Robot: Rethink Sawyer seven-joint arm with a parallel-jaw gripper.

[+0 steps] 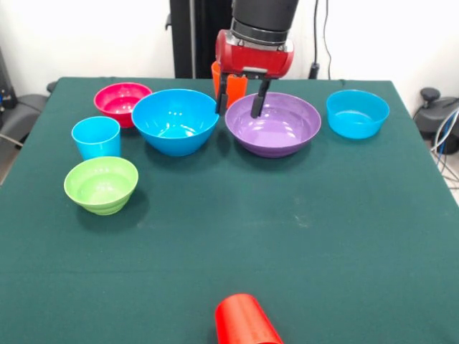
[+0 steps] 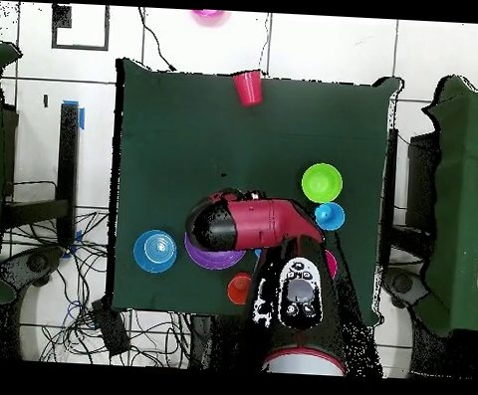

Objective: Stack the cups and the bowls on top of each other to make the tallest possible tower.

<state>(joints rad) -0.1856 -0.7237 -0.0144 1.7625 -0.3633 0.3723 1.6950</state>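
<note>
We are hovering the gripper, fingers apart and empty, between the big blue bowl and the purple bowl, over the purple rim. We are judging a straight descent safest, pinching that rim squarely without bumping the orange cup behind.

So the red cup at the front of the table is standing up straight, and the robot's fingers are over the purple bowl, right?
Not quite. The red cup is lying on its side, not standing up; the front view shows that. The rest is right: it sits at the table's front edge, and the open fingers hang over the rim of the purple bowl.
</note>
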